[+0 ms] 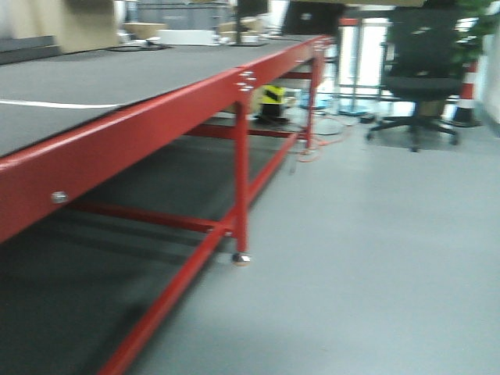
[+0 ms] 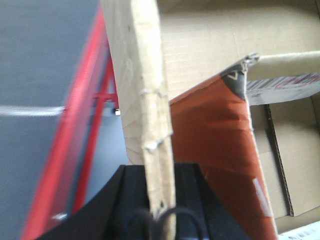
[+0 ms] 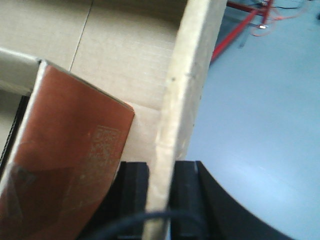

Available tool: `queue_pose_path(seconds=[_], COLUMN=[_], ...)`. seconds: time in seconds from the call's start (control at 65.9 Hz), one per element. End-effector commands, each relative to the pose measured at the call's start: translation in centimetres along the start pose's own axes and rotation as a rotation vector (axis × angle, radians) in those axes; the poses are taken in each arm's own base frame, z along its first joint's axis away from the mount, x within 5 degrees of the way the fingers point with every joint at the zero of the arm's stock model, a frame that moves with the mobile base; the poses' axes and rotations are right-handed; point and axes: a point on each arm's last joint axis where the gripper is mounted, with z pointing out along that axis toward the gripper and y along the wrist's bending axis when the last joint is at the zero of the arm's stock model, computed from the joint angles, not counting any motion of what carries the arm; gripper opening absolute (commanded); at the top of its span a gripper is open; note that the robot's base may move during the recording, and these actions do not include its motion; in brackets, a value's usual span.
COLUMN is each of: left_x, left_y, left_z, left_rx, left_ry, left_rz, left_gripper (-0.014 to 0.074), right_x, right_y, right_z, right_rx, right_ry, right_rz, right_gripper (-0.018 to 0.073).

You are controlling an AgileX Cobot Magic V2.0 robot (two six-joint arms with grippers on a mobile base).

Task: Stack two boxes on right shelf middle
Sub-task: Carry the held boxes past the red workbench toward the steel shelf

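Left pincer (image 2: 160, 177) and right pincer (image 3: 161, 172) each clamp a box (image 2: 137, 75) wall, seen only in wrist views.

Red-framed table (image 1: 156, 117) hogged the whole left side, right next to the box (image 2: 142, 75). On the right the floor (image 1: 375, 258) was wide open, just an office chair (image 1: 418, 78) and cables (image 1: 308, 155) way back.

Evenly bright, soft shadows, every view smeared with motion blur.
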Motion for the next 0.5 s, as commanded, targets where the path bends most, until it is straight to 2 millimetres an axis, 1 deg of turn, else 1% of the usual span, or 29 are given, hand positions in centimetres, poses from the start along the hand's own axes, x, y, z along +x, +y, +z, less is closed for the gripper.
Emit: queue_pose_path(seconds=[0.0, 0.486], left_x=[-0.78, -0.78], left_y=[0.09, 0.09], left_z=[-0.80, -0.80], left_rx=[0.003, 0.003], left_ry=[-0.080, -0.080], left_rz=[-0.001, -0.001], left_gripper=[-0.0111, -0.0111], right_x=[-0.75, -0.75], right_y=[-0.12, -0.12], right_z=[-0.91, -0.91], right_rx=[0.018, 0.018], right_ry=[-0.071, -0.071], right_rz=[-0.024, -0.024], right_gripper=[-0.0153, -0.0153])
